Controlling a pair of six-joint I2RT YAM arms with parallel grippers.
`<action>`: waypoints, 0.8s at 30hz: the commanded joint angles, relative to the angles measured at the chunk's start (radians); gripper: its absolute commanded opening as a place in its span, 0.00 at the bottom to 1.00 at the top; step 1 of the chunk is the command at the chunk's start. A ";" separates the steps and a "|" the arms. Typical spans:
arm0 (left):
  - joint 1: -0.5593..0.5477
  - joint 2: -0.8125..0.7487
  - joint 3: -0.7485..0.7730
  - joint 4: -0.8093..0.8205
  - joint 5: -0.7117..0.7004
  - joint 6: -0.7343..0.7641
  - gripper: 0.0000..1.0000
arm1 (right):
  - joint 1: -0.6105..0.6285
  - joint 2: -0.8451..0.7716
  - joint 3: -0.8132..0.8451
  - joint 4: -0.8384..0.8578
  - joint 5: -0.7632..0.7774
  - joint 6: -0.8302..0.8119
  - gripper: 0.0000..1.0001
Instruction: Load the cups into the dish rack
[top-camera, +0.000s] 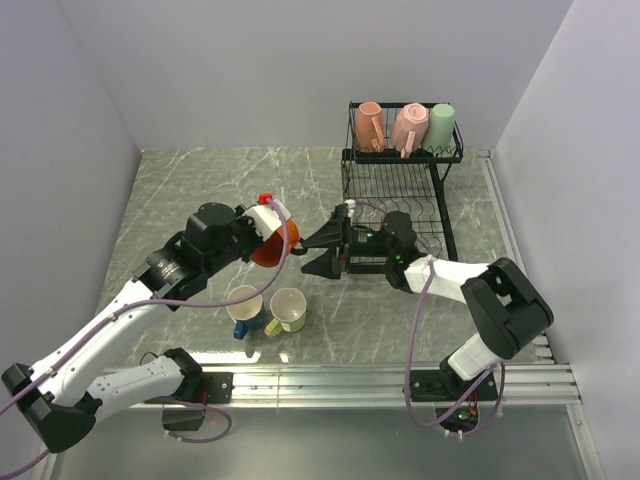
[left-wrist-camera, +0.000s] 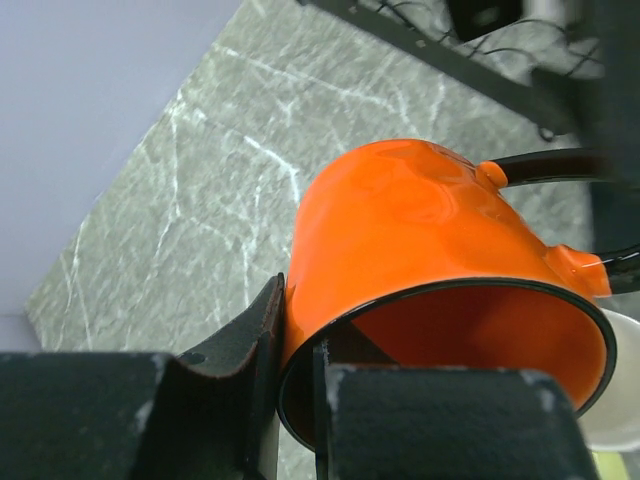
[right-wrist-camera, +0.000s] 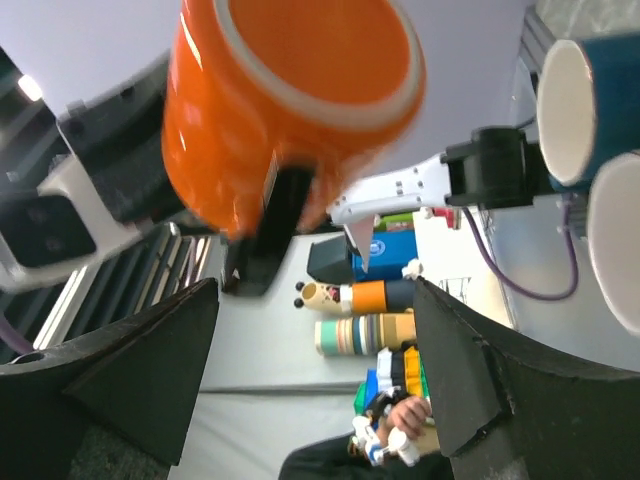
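My left gripper (top-camera: 272, 232) is shut on the rim of the orange mug (top-camera: 270, 246) and holds it above the table. In the left wrist view one finger (left-wrist-camera: 240, 390) is outside the orange mug (left-wrist-camera: 420, 230) and the other is inside. My right gripper (top-camera: 318, 251) is open and empty, just right of that mug and pointing at it. The right wrist view shows the mug's base (right-wrist-camera: 290, 100) above the spread fingers (right-wrist-camera: 130, 380). The blue mug (top-camera: 243, 303) and the pale yellow mug (top-camera: 288, 310) stand on the table. Two pink mugs (top-camera: 370, 124) and the pale green mug (top-camera: 442, 124) sit in the black dish rack's (top-camera: 400, 190) upper basket.
The rack's lower shelf (top-camera: 395, 180) holds no mugs. Grey walls close in the left, back and right sides. A metal rail (top-camera: 400, 378) runs along the near edge by the arm bases.
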 joint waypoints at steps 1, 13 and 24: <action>-0.011 -0.057 0.008 0.086 0.077 -0.015 0.00 | 0.039 0.042 0.096 0.120 0.043 0.062 0.85; -0.011 -0.054 0.015 0.089 0.128 -0.032 0.00 | 0.096 0.235 0.190 0.495 0.112 0.316 0.42; -0.011 -0.028 0.002 0.118 0.178 -0.066 0.00 | 0.141 0.288 0.256 0.736 0.136 0.441 0.05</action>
